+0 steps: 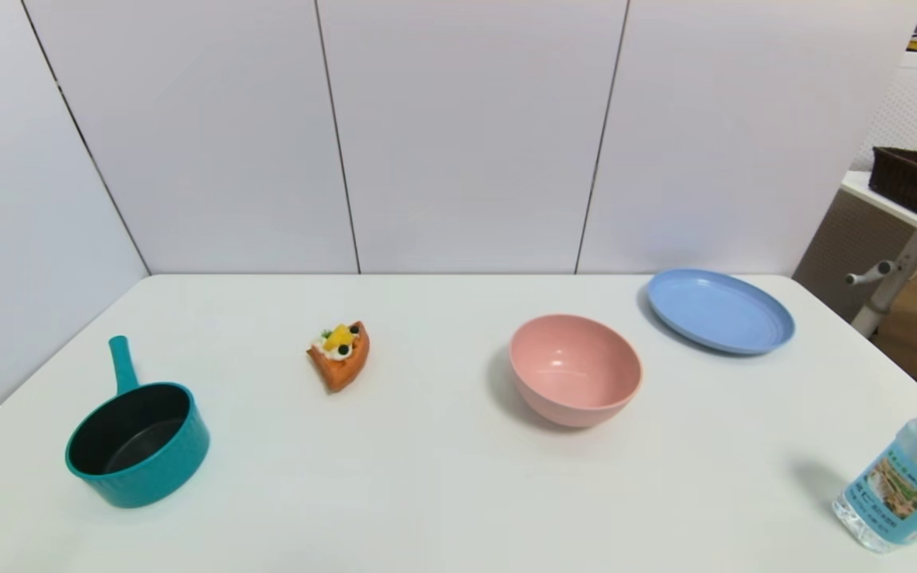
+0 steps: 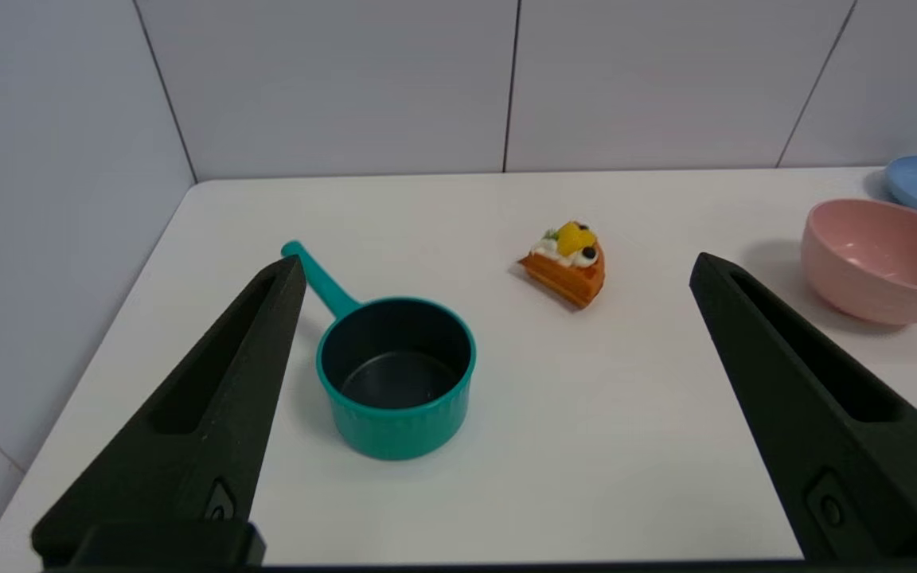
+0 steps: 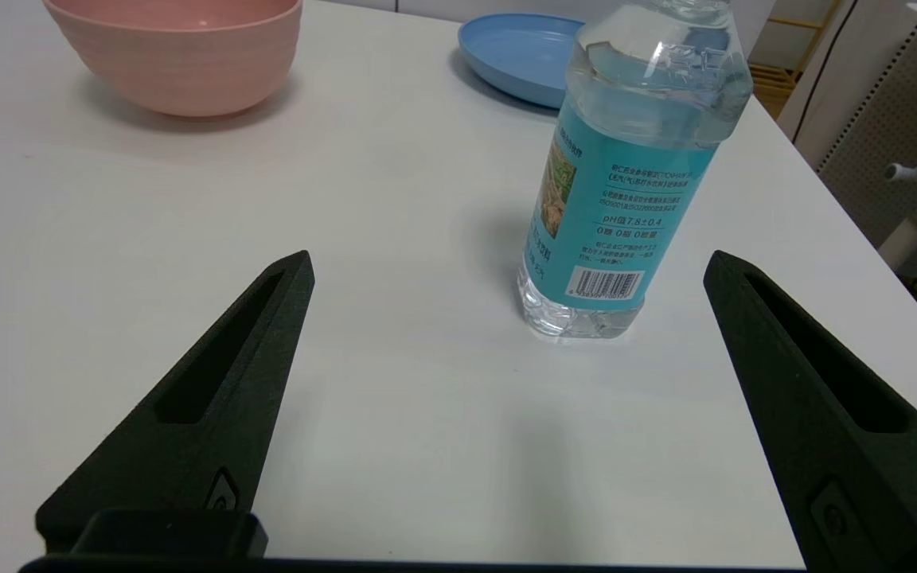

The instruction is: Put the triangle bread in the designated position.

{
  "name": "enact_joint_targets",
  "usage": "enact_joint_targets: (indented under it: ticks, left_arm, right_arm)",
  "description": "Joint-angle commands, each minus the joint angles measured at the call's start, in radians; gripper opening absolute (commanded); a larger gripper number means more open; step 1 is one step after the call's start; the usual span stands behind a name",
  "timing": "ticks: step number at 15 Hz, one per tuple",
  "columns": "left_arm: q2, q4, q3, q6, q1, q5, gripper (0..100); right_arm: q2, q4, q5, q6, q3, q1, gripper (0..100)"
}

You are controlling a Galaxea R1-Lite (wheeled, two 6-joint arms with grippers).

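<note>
1. While the right arm sits parked off the tabletop's (image 1: 442, 485) near edge and the left arm moves, the small orange-brown wedge-shaped triangle bread (image 1: 339, 355) lies untouched, left of centre.
2. Left hand (image 2: 498, 267): fingers spread wide, empty, facing the bread; judged best placed to grasp.
3. Right hand (image 3: 506, 263): wide, empty, facing a clear plastic water bottle (image 3: 626, 171) at the near right corner.

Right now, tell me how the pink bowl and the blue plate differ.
The bowl is deep with high rounded walls; the plate is shallow and nearly flat. The bowl sits mid-table, right of the bread; the plate lies farther back, near the table's right rear corner. Both are empty and upright.
</note>
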Motion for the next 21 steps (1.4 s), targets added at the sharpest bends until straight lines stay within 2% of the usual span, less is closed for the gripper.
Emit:
enact_joint_targets:
  ticks: [1, 4, 6, 8, 10, 14, 19, 21]
  left_arm:
    - [0.529, 0.444, -0.724, -0.004, -0.122, 0.054, 100]
    - [0.813, 0.705, -1.176, 0.041, -0.119, 0.097, 100]
    - [0.988, 0.734, -1.360, 0.082, -0.116, 0.098, 100]
    - [1.109, 0.590, -1.348, 0.186, -0.116, 0.094, 100]
    - [1.250, 0.524, -1.344, 0.277, -0.119, 0.075, 100]
    - [1.494, 0.532, -1.342, 0.476, -0.121, -0.161, 100]
    - [1.655, 0.789, -1.340, 0.840, -0.121, -0.356, 100]
    - [1.686, 0.904, -1.336, 0.895, -0.122, -0.354, 100]
  right_arm:
    - [0.001, 0.000, 0.001, -0.001, 0.002, 0.000, 100]
    - [0.001, 0.000, 0.001, -0.003, 0.002, 0.000, 100]
    - [0.001, 0.000, 0.001, -0.001, 0.002, 0.000, 100]
    - [0.001, 0.000, 0.001, -0.001, 0.002, 0.000, 100]
    - [0.001, 0.000, 0.001, -0.001, 0.002, 0.000, 100]
    - [0.001, 0.000, 0.001, -0.001, 0.002, 0.000, 100]
    - [0.001, 0.000, 0.001, -0.001, 0.002, 0.000, 100]
    - [0.001, 0.000, 0.001, -0.001, 0.002, 0.000, 100]
